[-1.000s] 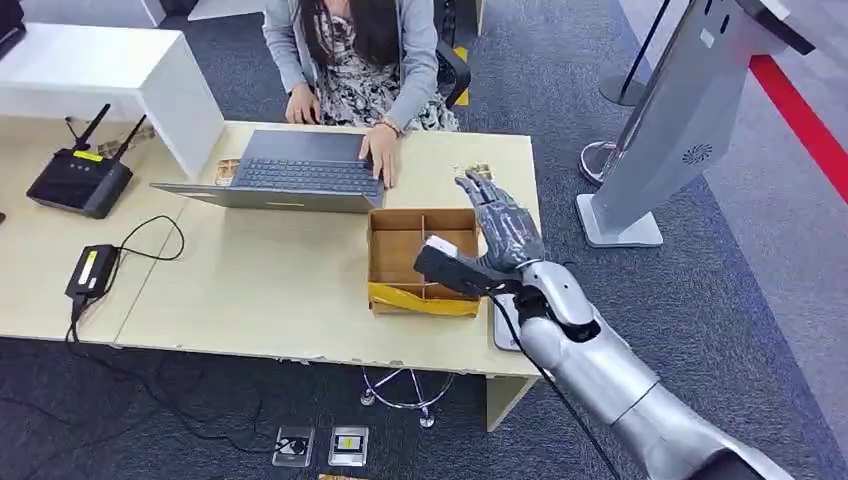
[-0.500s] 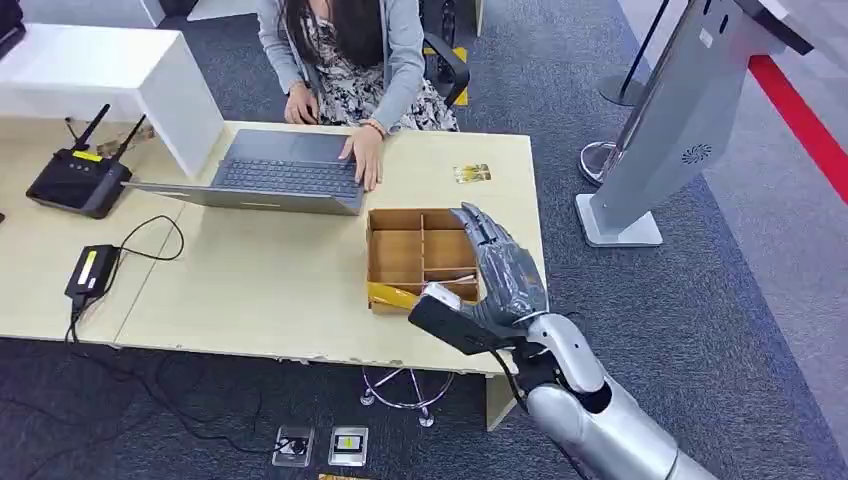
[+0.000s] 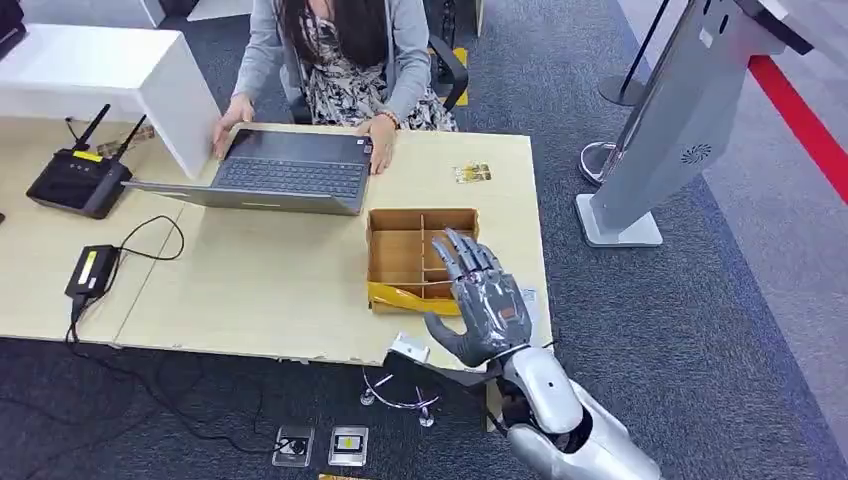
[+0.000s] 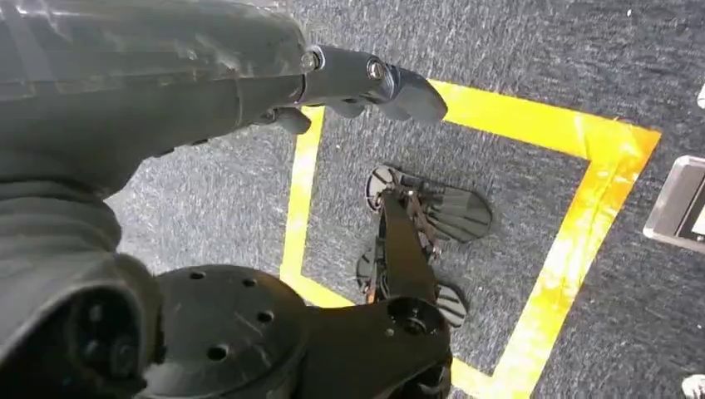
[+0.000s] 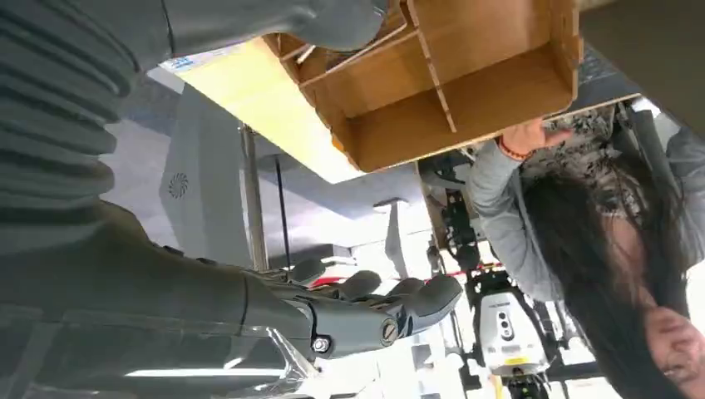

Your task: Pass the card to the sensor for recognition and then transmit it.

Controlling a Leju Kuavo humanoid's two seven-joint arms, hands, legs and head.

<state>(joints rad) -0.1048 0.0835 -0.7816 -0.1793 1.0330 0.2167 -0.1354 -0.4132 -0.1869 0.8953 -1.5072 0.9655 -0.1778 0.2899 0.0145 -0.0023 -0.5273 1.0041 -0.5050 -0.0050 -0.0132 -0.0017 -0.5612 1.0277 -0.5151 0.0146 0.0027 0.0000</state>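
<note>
The right hand [image 3: 483,305] hovers with fingers spread and holds nothing, over the near edge of the tabletop [image 3: 280,290], partly above the divided cardboard box [image 3: 405,255]. A card [image 3: 472,173] lies flat on the tabletop beyond the box, well apart from the hand. The left hand [image 4: 249,79] hangs over grey carpet, open and holding nothing. A person [image 3: 350,60] sits at a laptop [image 3: 290,175].

Box [image 3: 420,255] partly behind right hand [image 3: 485,300]
</note>
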